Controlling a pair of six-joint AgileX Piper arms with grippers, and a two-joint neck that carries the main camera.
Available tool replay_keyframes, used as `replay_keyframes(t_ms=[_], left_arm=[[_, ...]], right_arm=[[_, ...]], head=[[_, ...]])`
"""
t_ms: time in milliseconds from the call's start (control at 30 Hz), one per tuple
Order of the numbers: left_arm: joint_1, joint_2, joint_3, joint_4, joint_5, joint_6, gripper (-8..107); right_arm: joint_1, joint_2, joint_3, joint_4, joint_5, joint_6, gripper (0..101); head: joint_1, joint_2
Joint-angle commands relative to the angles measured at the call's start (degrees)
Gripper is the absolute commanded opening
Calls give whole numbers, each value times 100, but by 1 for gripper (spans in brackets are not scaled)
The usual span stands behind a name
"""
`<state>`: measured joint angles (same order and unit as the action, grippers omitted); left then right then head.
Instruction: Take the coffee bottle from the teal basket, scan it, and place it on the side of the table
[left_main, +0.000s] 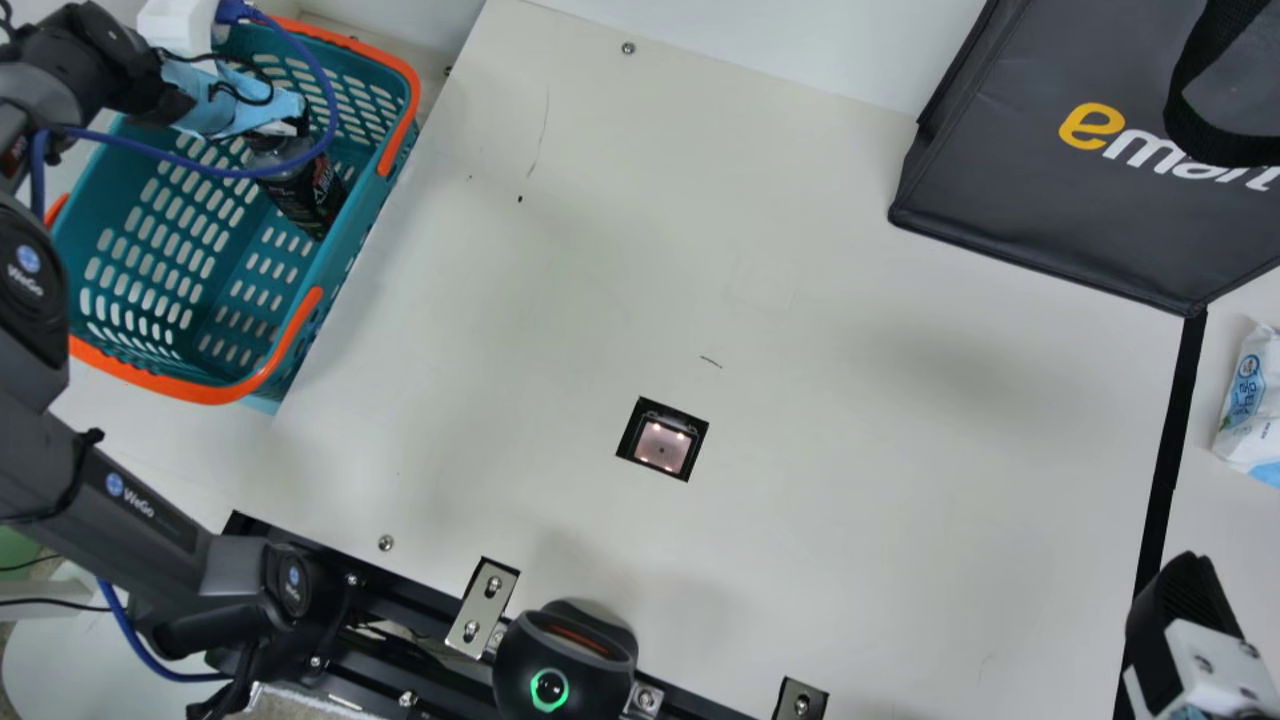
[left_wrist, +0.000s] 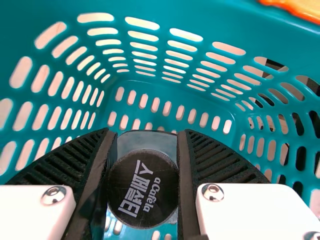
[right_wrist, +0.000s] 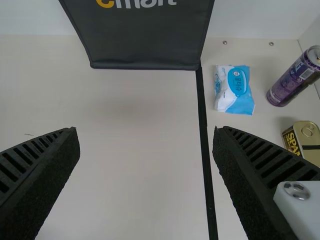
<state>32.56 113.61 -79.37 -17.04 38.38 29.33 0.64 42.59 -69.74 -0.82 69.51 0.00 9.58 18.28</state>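
In the main view, the left gripper (left_main: 285, 126) is down inside the teal basket (left_main: 345, 215), at the top of the dark coffee bottle (left_main: 308, 195), which leans by the basket's right wall. Seen from the left wrist, the left gripper (left_wrist: 145, 134) has its ribbed fingers pressed to both sides of the black cap of the coffee bottle (left_wrist: 143, 192); the cap hides most of the bottle's body. The right gripper (left_main: 1185, 610) is over the table's lower right in the main view. In its wrist view, the right gripper (right_wrist: 145, 131) stands wide open, nothing between its fingers.
A square scanner window (left_main: 662, 444) is set into the table (left_main: 800, 420). A dark bag (left_main: 1020, 170) stands at the back right. Beyond the black strip lie a wipes pack (right_wrist: 234, 90), a purple can (right_wrist: 292, 82) and a yellow tin (right_wrist: 305, 140). A blue cable (left_main: 190, 165) loops over the basket.
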Motion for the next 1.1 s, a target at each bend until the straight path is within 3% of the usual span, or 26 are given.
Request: replay_keyframes(t_ms=[0, 1067], left_arm=[[15, -83, -11, 39, 51, -24, -8], [108, -1804, -852, 375, 1566, -207, -8]], right_arm=[[0, 0, 0, 0, 0, 0, 95], [0, 0, 0, 0, -7, 0, 95]], head=[[-166, 14], [-166, 14]])
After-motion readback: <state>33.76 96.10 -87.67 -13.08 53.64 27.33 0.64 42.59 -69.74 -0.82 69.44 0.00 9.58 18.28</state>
